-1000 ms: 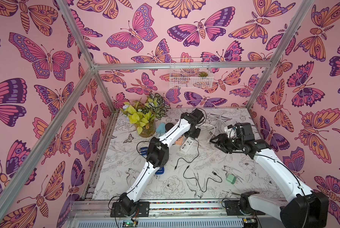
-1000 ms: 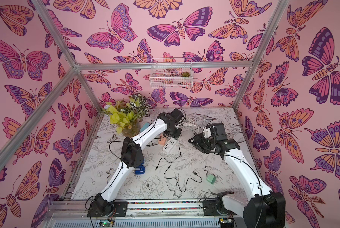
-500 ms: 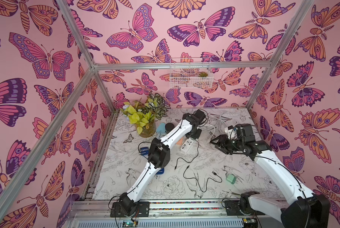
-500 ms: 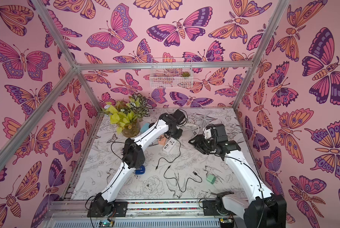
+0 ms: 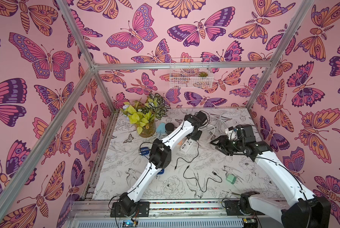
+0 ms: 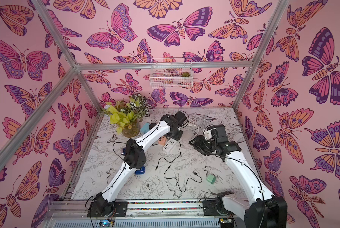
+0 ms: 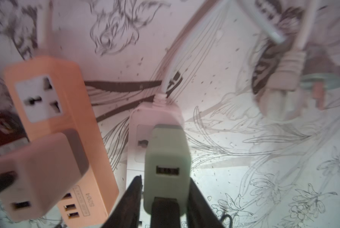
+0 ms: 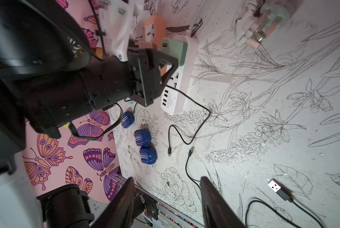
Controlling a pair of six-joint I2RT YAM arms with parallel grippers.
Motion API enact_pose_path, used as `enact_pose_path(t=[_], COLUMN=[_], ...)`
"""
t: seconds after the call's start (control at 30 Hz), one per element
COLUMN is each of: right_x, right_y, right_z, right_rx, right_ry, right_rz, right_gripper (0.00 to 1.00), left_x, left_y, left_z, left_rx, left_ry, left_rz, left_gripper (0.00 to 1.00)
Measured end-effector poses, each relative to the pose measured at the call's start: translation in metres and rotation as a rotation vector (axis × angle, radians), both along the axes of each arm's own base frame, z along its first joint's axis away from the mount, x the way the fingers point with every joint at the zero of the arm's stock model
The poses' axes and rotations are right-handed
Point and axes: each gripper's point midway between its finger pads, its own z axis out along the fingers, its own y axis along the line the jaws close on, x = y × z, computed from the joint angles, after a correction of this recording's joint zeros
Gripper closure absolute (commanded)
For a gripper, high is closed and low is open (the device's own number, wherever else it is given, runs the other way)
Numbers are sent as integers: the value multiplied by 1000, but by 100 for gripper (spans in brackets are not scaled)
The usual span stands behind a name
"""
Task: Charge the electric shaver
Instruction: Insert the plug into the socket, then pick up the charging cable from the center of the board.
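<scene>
Three blue electric shavers lie apart from the white power strip; we judge them light, hard and slippery, best taken across the sides. Left gripper straddles the green USB adapter plugged into that strip, and we cannot tell whether it is pressing. Right gripper: jaws apart, empty.

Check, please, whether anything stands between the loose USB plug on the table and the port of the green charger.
Yes. The left gripper straddles the green charger on the white power strip, its body right over the port. The USB plug lies apart on the table, in no gripper.
</scene>
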Motion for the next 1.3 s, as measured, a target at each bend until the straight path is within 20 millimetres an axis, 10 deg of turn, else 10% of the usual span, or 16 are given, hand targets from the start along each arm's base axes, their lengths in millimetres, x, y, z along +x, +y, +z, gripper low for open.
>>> enact_pose_path(t=[0.2,0.7,1.07,1.3], right_x=[1,-2,-35,-38], right_y=[-1,8,131,183], right_z=[-1,-7,-32,-72], right_rx=[-5,-104,-337,-400], right_ry=[0,-37,-161,-138], right_rz=[-6,37,518,656], right_gripper=[43,47,52,53], left_x=[-11,-54,-85,-124], left_y=[9,4,145,213], left_z=[6,159,194,138], left_rx=[26,-253,-453,-546], left_ry=[31,-62,-62,54], left_rz=[8,33,491,841], left_gripper=[28,30,48,54])
